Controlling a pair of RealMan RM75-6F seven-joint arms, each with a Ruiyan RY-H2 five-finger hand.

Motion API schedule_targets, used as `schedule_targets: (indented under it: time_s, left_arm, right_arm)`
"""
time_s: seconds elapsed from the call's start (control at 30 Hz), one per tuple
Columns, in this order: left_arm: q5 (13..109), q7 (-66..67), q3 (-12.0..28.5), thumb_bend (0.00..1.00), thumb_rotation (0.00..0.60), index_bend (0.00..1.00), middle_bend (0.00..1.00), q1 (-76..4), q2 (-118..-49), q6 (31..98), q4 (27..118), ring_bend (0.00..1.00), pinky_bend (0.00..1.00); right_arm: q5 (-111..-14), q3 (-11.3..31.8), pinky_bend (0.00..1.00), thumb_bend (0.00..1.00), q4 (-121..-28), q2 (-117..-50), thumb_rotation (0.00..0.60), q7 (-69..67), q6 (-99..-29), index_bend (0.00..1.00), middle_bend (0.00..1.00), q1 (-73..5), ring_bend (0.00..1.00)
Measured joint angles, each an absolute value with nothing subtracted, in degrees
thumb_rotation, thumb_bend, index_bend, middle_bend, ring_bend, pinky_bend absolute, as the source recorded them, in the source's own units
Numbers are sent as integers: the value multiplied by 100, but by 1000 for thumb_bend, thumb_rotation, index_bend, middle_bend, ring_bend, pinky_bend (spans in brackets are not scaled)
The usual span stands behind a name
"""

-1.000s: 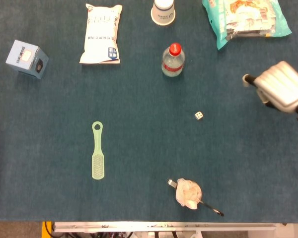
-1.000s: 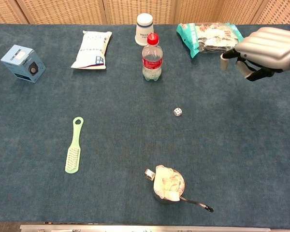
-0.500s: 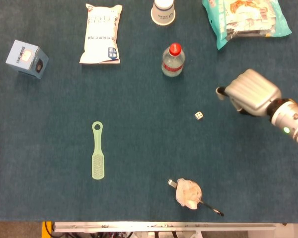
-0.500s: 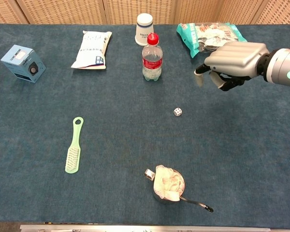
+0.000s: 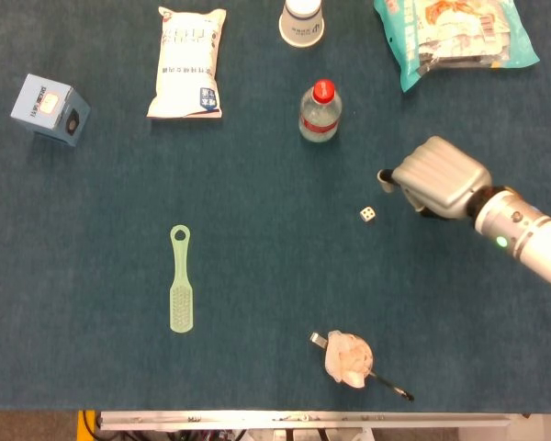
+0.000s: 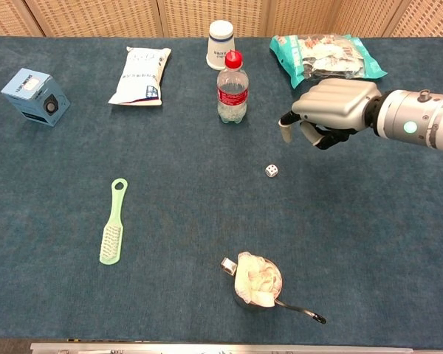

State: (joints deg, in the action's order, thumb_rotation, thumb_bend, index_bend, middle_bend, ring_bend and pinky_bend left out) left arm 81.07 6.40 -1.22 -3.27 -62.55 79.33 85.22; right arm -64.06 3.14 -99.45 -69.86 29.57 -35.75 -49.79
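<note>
My right hand [image 5: 436,176] hovers palm down over the blue table, just right of and above a small white die [image 5: 368,214]. In the chest view the right hand [image 6: 331,107] holds nothing; its fingers bend downward with the thumb apart, and the die [image 6: 272,170] lies a little below and to its left. A clear bottle with a red cap [image 6: 232,88] stands upright further left of the hand. My left hand shows in neither view.
A teal snack bag [image 5: 455,37], a paper cup [image 5: 301,20] and a white pouch [image 5: 188,64] lie along the far edge. A blue box [image 5: 50,109] sits far left, a green brush [image 5: 180,292] mid-left, and a small metal cup stuffed with crumpled paper [image 5: 349,358] near the front edge.
My right hand has come in from the right edge, moving leftward and slightly nearer, and now sits close to the die. Nothing on the table has moved.
</note>
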Motion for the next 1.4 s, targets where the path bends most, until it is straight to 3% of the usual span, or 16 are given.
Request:
schedule_targets:
  time_s: [0.43, 1.4]
  left_arm:
    - [8159, 332, -148, 0, 600, 444, 369, -233, -6251, 7981, 8318, 299, 560]
    - [8112, 228, -96, 0, 600, 444, 369, -195, -6237, 7937, 8276, 299, 560]
  right_arm:
    - [-6169, 119, 1000, 1000, -9526, -7554, 600, 3192, -3673, 383, 1000, -5314, 955]
    - [-5719, -269, 1000, 1000, -9042, -8083, 600, 3230, -3588, 383, 1000, -5733, 955]
